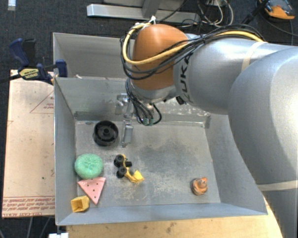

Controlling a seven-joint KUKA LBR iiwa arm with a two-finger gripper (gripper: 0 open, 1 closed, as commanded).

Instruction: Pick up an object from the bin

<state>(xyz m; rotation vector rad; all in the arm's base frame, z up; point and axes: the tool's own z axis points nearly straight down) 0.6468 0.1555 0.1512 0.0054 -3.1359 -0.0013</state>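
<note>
Black round ring [105, 133], at nine o'clock just beside the gripper [127, 138], awaits picking. Whether the gripper is spread cannot be told. Approach seemingly under way; next, centring over the ring.

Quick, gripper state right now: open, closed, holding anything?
Gripper: cannot be told from this view; it hangs beside the black round wheel-like part.
</note>
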